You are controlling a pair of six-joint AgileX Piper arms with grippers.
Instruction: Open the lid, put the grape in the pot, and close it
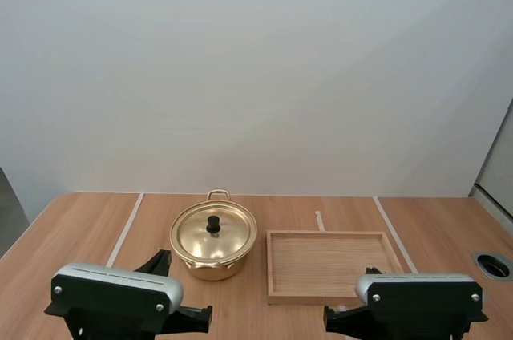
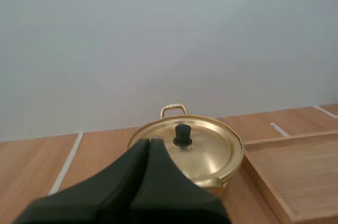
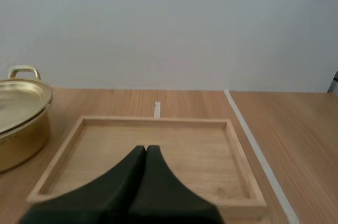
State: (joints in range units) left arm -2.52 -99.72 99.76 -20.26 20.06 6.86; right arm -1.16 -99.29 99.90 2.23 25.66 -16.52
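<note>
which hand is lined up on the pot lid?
The left hand, shut, points at the black knob on the lid; the right hand, also shut, faces the wooden tray.

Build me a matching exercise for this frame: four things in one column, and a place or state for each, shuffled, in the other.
Things
1. lid
2. wooden tray
3. left pincer
4. right pincer

Places or states
A. shut, pointing at the wooden tray
B. sitting closed on the pot
C. shut, pointing at the pot
D. lying flat on the table, beside the pot

Pairs: 1-B, 2-D, 3-C, 4-A
</note>
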